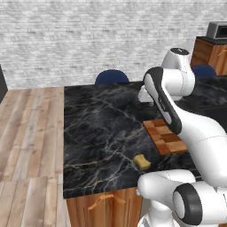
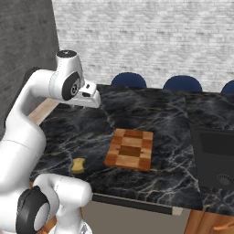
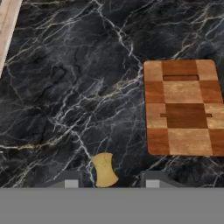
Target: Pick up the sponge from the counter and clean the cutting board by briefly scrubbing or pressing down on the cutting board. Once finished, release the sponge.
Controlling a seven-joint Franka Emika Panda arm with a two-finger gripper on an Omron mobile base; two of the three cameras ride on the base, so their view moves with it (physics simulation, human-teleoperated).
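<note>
The mustard-yellow sponge (image 1: 142, 161) (image 2: 78, 165) (image 3: 105, 169) lies on the black marble counter (image 1: 97, 124) (image 2: 169, 114) (image 3: 65, 87), close to its near edge. To the sponge's right, a short gap away, the checkered reddish-brown cutting board (image 1: 164, 136) (image 2: 130, 149) (image 3: 183, 107) rests flat with nothing on it. My gripper (image 3: 111, 181) (image 2: 93, 103) (image 1: 145, 94) hangs well above the counter, up and back from the sponge. Its fingertips stand wide apart, open, holding nothing. In the hand view the sponge appears between them, far below.
Blue chair backs (image 2: 129, 80) (image 2: 183, 83) (image 1: 111, 76) line the counter's far side. A dark recessed sink (image 2: 212, 155) sits at the right. Pale plank floor (image 1: 26, 133) lies left of the counter. A grey appliance (image 1: 217, 29) stands on a far cabinet.
</note>
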